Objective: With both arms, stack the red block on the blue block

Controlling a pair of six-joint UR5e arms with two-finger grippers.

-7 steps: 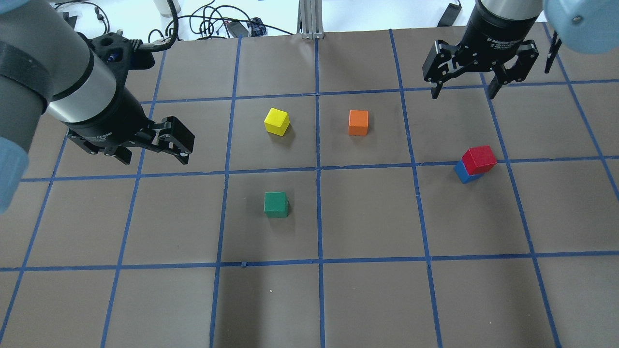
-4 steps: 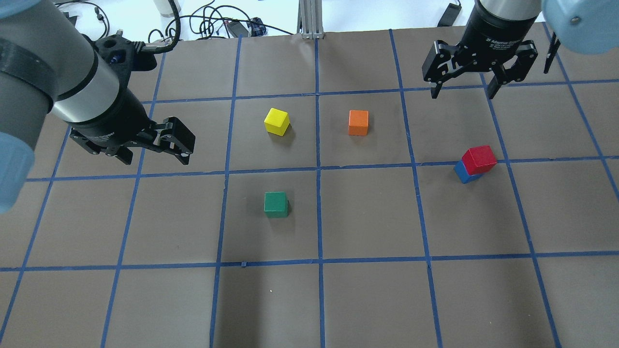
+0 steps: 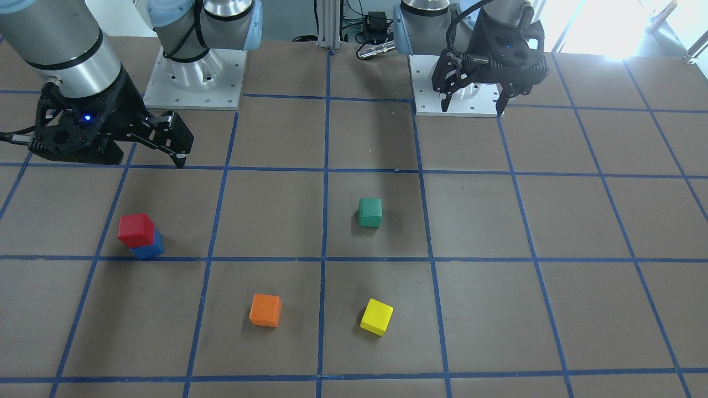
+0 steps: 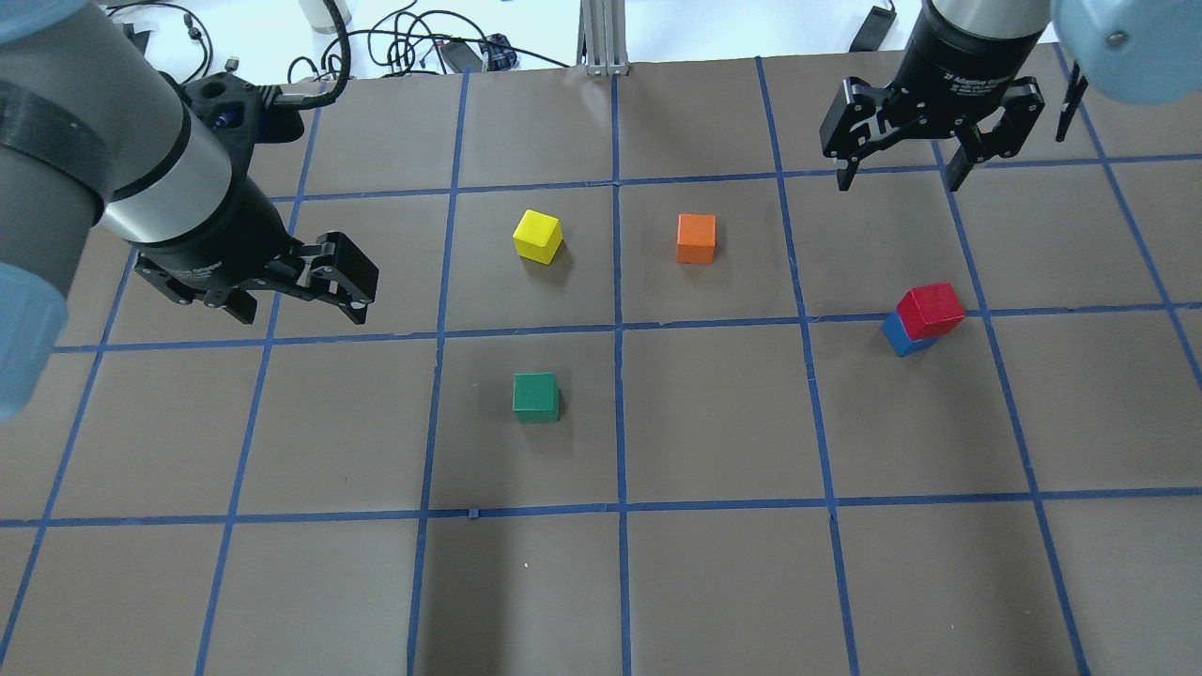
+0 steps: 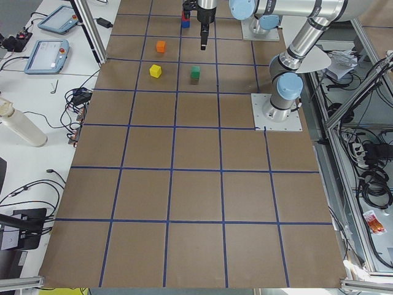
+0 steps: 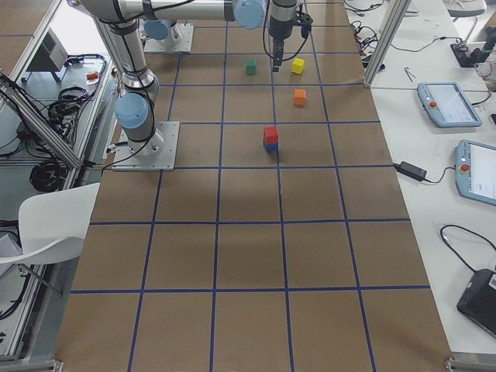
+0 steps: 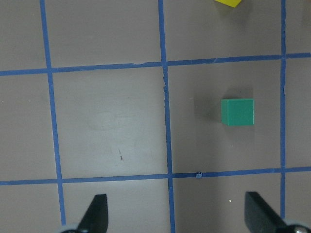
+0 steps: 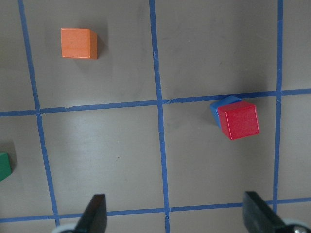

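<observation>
Already the red block (image 4: 930,310) sits on top of the blue block (image 4: 898,338), with only a sliver of blue showing under it. Neither hand touches the pair. Seen from overhead, this stack stands on the brown desk (image 4: 714,582) well to the right of the green block (image 4: 535,396) and a little farther from the robot than it.

The right hand (image 4: 897,178) hangs above the desk far to the green block's right and well beyond it. Its fingers are spread wide and hold nothing. The left hand (image 3: 472,109) hovers to the green block's left, a little beyond it, also with its fingers spread apart and empty.

A yellow block (image 4: 537,235) lies straight beyond the green block. An orange block (image 4: 695,238) lies beyond it and to the right, between the green block and the right hand.
</observation>
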